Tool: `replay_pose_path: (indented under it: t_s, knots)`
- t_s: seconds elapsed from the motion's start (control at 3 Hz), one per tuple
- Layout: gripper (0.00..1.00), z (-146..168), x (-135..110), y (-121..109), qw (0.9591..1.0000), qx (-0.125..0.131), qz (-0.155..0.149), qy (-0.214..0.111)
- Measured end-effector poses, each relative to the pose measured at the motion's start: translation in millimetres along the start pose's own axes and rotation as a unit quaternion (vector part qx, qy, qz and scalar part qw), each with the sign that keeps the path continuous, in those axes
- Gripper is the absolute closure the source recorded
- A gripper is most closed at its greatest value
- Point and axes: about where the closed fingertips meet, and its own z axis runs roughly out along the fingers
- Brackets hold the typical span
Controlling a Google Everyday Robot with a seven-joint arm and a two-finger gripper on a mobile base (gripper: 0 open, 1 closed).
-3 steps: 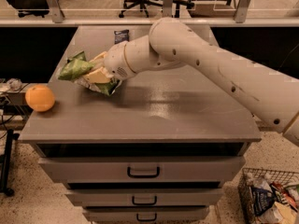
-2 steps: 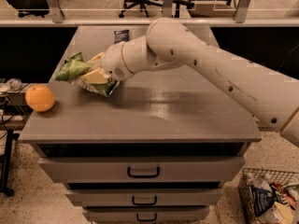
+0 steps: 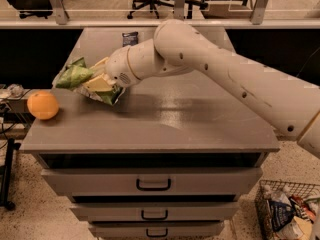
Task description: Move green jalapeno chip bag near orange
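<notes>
Atop the grey drawer cabinet (image 3: 200,124), the gripper (image 3: 101,84) releases the crumpled light-green foil chip bag (image 3: 74,76) from its jaws, near the round orange (image 3: 43,105); a wire floor basket (image 3: 266,204) holds packets (image 3: 286,215).

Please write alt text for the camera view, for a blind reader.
The robot's hand releases the green jalapeno chip bag over the cabinet top, apart from the orange at its edge. A dark packet lies farther back.
</notes>
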Motion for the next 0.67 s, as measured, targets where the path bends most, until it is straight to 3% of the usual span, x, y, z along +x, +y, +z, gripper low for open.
replay_pose_path:
  t_s: [0.67]
  knots:
    - [0.00,3.6,1.2,1.0,1.0000,-0.003,0.006,0.001]
